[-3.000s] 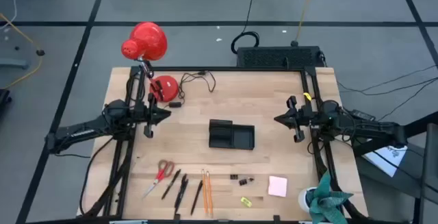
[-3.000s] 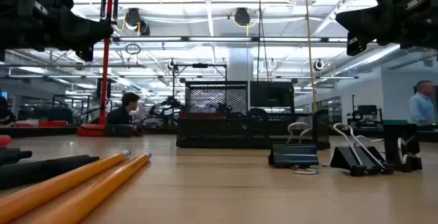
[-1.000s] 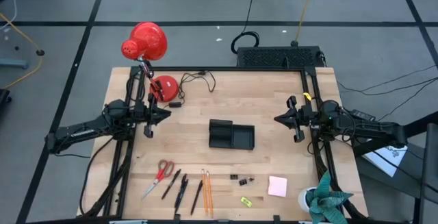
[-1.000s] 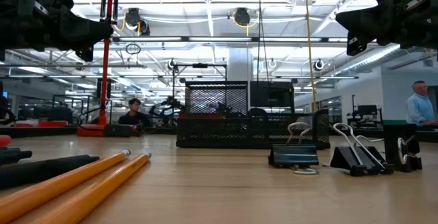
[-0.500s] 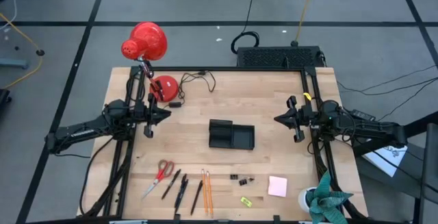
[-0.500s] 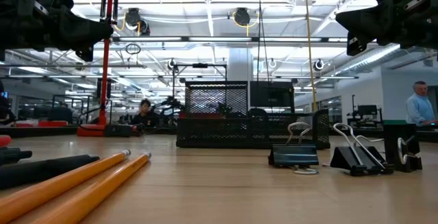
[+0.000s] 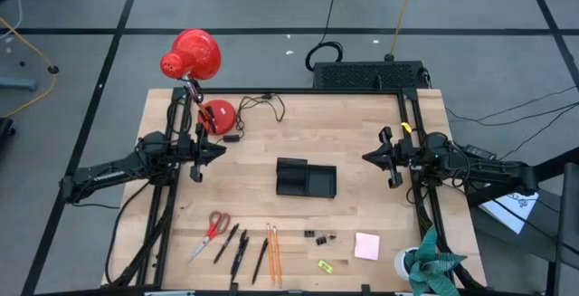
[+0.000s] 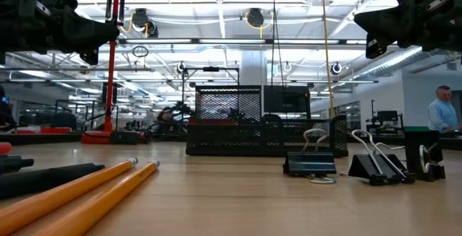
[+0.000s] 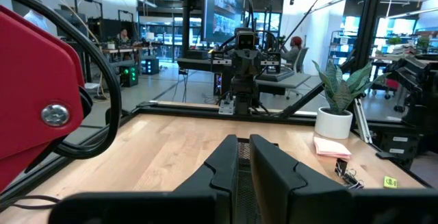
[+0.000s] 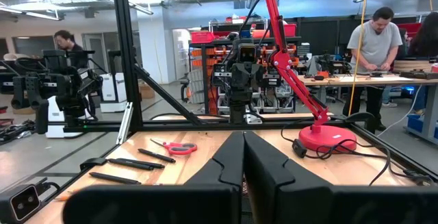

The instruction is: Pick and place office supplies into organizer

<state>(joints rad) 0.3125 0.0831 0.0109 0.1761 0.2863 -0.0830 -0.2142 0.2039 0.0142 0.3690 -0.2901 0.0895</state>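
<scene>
The black organizer (image 7: 306, 178) stands on its base at the table's middle; in the low view it is the mesh tray (image 8: 263, 124). Along the near edge lie red-handled scissors (image 7: 214, 228), black pens (image 7: 237, 247), two orange pencils (image 7: 272, 251), small black binder clips (image 7: 318, 238), a pink sticky-note pad (image 7: 366, 245) and a small yellow piece (image 7: 326, 265). My left gripper (image 7: 218, 151) hovers left of the organizer, fingers nearly together, nothing between them. My right gripper (image 7: 366, 157) hovers right of the organizer, shut and empty. Both point toward the table's middle.
A red desk lamp (image 7: 194, 56) leans over the far left corner, its base (image 7: 217, 115) and cable on the table. A larger black box (image 7: 366, 76) sits beyond the far edge. A potted plant (image 7: 432, 264) stands at the near right corner. People show in the room behind.
</scene>
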